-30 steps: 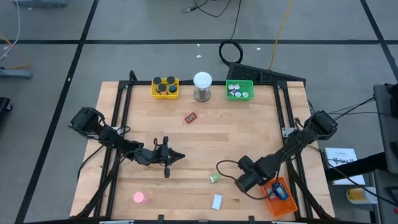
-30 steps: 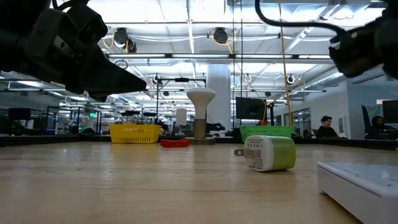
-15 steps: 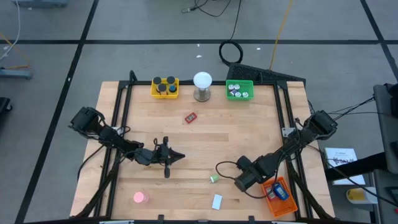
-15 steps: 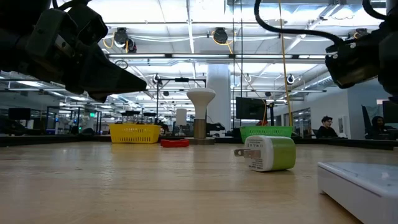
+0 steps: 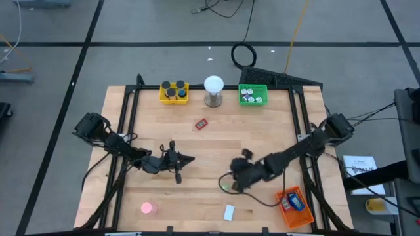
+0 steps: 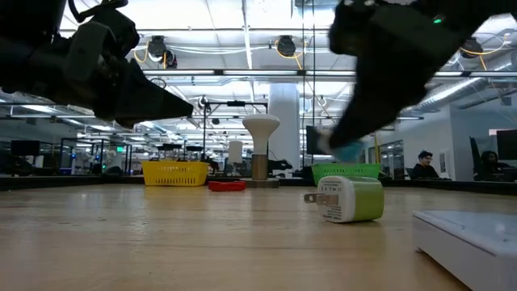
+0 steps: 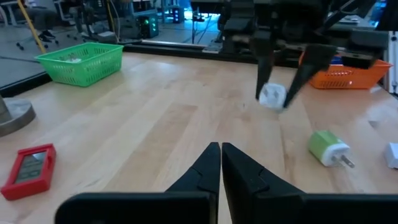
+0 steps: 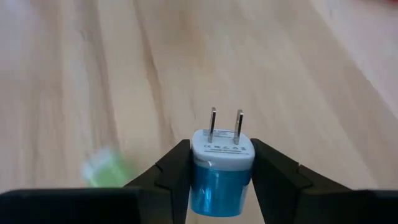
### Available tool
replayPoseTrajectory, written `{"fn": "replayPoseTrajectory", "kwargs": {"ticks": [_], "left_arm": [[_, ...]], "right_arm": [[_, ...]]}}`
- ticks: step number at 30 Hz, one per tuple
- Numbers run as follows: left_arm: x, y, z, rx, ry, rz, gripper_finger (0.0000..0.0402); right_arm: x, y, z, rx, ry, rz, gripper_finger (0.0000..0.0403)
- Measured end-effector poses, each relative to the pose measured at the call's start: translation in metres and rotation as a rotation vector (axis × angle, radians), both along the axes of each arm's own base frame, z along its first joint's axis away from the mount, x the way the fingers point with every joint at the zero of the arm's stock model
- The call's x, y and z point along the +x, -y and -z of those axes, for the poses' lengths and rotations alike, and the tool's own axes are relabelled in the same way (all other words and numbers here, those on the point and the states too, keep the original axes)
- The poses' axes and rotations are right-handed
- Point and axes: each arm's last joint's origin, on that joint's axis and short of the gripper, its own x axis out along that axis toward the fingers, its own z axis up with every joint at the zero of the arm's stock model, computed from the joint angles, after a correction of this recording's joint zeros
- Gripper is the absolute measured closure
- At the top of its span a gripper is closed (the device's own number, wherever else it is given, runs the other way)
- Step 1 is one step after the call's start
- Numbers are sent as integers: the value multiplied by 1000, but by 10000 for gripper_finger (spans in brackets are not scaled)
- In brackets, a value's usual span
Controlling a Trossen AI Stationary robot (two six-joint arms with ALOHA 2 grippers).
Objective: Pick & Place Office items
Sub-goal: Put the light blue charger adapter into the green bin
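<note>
Blue plug: a blue-and-white wall charger (image 8: 221, 163) is pinched between the fingers of the right gripper (image 5: 237, 176), prongs pointing away from the wrist, lifted clear of the table (image 5: 262, 137).
Right gripper: closed on the blue charger's sides, near the middle of the table toward its front edge, just beside the green charger (image 5: 226, 187).
Left gripper: the left gripper (image 7: 221, 163) has its fingers pressed together with nothing between them; it waits over the left half of the table.
Green charger: lies on its side on the wood, prongs out, close under the right arm's path.
White adapter: a flat white block (image 5: 228, 212) at the front edge, well apart from the grippers.
Red item: a small red device (image 5: 201, 123) lies toward the back, between the yellow tray (image 5: 174, 92) and the table's middle.
Pink disc: (image 5: 147, 208) sits by the front left corner.
Trays: the yellow tray and the green tray (image 5: 252, 95) stand on the back edge either side of the white ball stand (image 5: 213, 90); the orange tray (image 5: 292, 207) sits at the front right corner.
Risk, slip: the grip covers only the charger's lower body, so a quick swing could likely twist it out.
Risk, collision: a low carry might knock the green charger away.
Risk, drop-off: I judge a release above a tray rim could bounce the plug onto the table.
</note>
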Motion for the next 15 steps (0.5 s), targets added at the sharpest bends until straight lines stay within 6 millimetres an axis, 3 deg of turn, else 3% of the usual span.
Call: {"fn": "replayPoseTrajectory", "kwargs": {"ticks": [5, 9, 15], "left_arm": [[0, 0, 0, 21, -4, -1, 398], [0, 0, 0, 24, -4, -6, 391], [3, -8, 1, -3, -3, -59, 390]], "right_arm": [[18, 43, 13, -29, 269, -69, 276], [22, 83, 16, -130, 371, -60, 276], [38, 111, 40, -149, 413, -101, 276]]}}
